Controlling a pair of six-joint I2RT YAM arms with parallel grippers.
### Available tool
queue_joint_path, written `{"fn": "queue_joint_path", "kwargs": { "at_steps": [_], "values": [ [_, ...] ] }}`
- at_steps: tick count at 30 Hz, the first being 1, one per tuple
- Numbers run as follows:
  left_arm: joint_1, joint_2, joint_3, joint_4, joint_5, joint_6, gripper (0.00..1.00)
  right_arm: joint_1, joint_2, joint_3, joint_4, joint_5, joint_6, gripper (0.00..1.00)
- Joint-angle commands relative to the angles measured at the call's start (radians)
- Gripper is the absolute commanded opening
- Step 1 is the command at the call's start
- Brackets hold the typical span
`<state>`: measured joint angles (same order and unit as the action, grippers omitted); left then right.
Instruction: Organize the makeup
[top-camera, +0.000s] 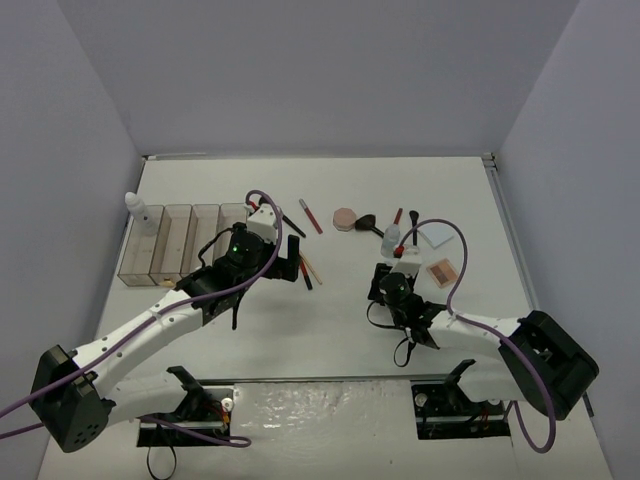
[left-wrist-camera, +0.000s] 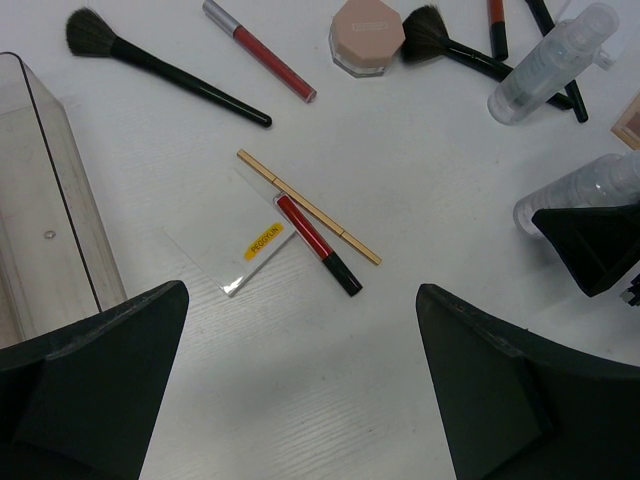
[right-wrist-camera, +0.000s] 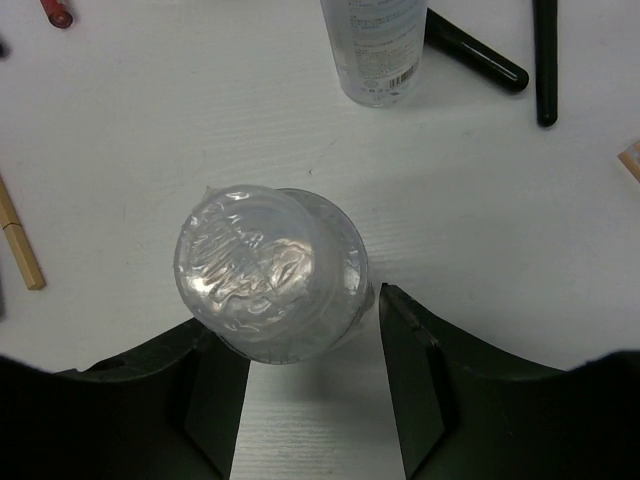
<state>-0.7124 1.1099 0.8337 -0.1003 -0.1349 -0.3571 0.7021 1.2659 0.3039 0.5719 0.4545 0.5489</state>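
Four clear bins (top-camera: 177, 245) on white table (top-camera: 330, 325)

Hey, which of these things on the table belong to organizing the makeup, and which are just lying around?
Makeup: black brush, red lip gloss, pink compact, spray bottle, tan pencil, red liner, clear bottle, tan palette.
To put it in: clear bins.
Lying about: labelled plastic sleeve.

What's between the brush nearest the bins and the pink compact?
One red tube with a silver cap, lying slanted between the brush and the compact, touching neither. The left wrist view shows it best.
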Motion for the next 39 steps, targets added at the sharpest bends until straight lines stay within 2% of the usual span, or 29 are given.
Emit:
{"fn": "queue_joint_path", "kwargs": {
  "at_steps": [1, 5, 9, 11, 13, 18, 22, 28, 33, 39],
  "values": [
    [-0.004, -0.015, 0.039, 0.071, 0.004, -0.013, 0.97, 0.006, -0.001, 0.002, 0.149, 0.057, -0.039, 0.44],
    [-0.004, -0.015, 0.036, 0.078, 0.011, -0.015, 0.97, 0.012, 0.000, -0.007, 0.202, 0.053, -0.086, 0.36],
    [-0.004, -0.018, 0.036, 0.081, 0.031, -0.018, 0.97, 0.018, -0.001, -0.002, 0.221, 0.035, -0.140, 0.10],
    [-0.004, -0.022, 0.043, 0.079, 0.065, -0.014, 0.97, 0.026, -0.029, 0.007, 0.215, -0.024, -0.196, 0.00],
    [-0.004, -0.028, 0.050, 0.077, 0.095, -0.004, 0.97, 0.027, -0.069, 0.013, 0.205, -0.104, -0.240, 0.00],
    [-0.005, -0.060, 0.067, 0.083, 0.233, 0.026, 0.92, 0.027, -0.251, 0.076, 0.101, -0.472, -0.386, 0.00],
    [-0.005, -0.094, 0.085, 0.131, 0.320, 0.024, 0.87, 0.027, -0.327, 0.173, 0.013, -0.691, -0.456, 0.00],
    [-0.005, -0.125, 0.122, 0.176, 0.466, 0.015, 0.84, 0.027, -0.271, 0.359, -0.105, -0.961, -0.524, 0.00],
    [-0.005, -0.126, 0.143, 0.180, 0.540, 0.032, 0.84, 0.030, -0.222, 0.428, -0.121, -1.100, -0.536, 0.00],
    [-0.005, -0.134, 0.150, 0.201, 0.615, 0.057, 0.81, 0.034, -0.200, 0.473, -0.178, -1.137, -0.577, 0.00]
  ]
}}
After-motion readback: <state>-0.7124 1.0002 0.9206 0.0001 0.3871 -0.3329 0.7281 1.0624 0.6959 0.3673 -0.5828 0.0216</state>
